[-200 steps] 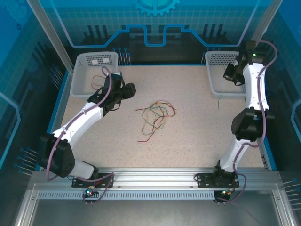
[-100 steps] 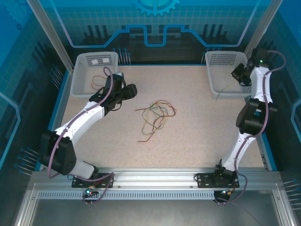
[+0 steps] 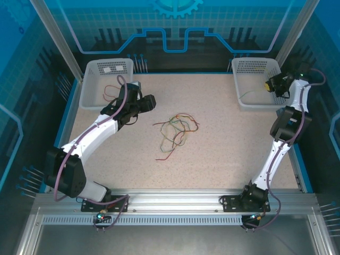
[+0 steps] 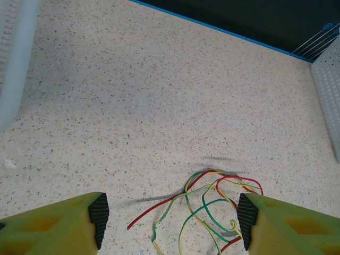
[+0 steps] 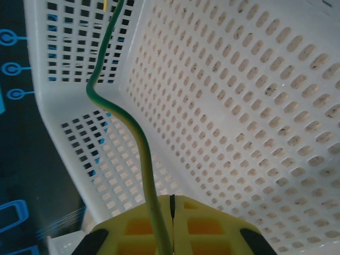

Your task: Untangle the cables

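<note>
Across the desk [image 3: 228, 143], your right pincer [image 5: 171, 210] has carried its pinched green cable [image 5: 140, 139] into the far-right basket [image 5: 255, 106], one strand freed; left pincer [image 4: 172, 218] wide.

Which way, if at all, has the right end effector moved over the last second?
Yes. The right end effector has shifted rightward, toward the right wall of the white basket, shut on the green cable.

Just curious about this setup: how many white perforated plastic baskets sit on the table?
2. The white left basket stands in the far-left corner of the table; the white right basket in the far-right corner.
</note>
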Motion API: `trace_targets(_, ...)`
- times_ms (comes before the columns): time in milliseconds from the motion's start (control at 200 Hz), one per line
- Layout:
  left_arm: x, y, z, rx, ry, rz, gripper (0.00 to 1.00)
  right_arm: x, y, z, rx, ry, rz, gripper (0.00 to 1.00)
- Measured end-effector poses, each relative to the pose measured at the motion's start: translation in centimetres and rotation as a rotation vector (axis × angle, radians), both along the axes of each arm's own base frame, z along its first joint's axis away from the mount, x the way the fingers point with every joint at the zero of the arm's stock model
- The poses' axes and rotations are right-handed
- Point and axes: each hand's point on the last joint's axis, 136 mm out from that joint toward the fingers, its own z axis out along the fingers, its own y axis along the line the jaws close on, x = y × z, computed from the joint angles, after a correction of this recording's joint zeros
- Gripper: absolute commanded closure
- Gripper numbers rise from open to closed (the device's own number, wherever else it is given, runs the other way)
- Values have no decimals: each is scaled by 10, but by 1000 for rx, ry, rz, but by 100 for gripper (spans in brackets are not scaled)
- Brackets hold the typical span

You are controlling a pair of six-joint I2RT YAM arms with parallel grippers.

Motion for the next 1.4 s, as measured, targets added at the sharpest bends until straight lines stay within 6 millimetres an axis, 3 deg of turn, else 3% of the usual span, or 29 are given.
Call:
trace_targets(160, 0, 0, 0, 0, 0, -1, 32, 6, -3, 4, 22, -25, -1, 93)
trace_targets(265, 0, 0, 0, 0, 0, -1, 32, 6, -8, -1, 42, -27, 0, 77)
trace_targets(450, -1, -3, 0, -9, 3, -12, 31, 2, -9, -8, 27, -9, 18, 57)
trace_targets(665, -1, -4, 0, -19, 6, -18, 31, -26, -10, -17, -61, 97, -8, 46)
trace_targets(835, -1, -4, 0, -21, 7, -16, 31, -43, -13, 9, -239, 156, -9, 45)
trace_targets(961, -1, -4, 0, -29, 10, -9, 31, -56, 1, 27, -372, 198, 27, 42)
trace_targets(971, -1, -4, -1, -29, 10, -9, 30, -58, 2, 27, -382, 205, 31, 37)
trace_targets(1001, -1, -5, -1, -29, 11, -9, 30, -61, 8, 29, -408, 218, 45, 32)
trace_targets(1021, 0, -5, -1, -29, 11, -9, 30, -64, 12, 29, -424, 228, 52, 9)
trace_targets(1041, 0, -5, -2, -29, 12, -9, 29, -67, 16, 30, -448, 237, 70, 1)
trace_targets(1186, 1, -5, -7, -24, 24, -9, 29, -84, 41, 26, -557, 300, 150, 4)
trace_targets(1306, 1, -5, -8, -23, 26, -9, 29, -98, 47, 27, -658, 341, 188, 0)
trace_targets(1401, 3, -6, -6, -29, 11, -10, 30, -109, 63, 41, -776, 347, 230, 0)
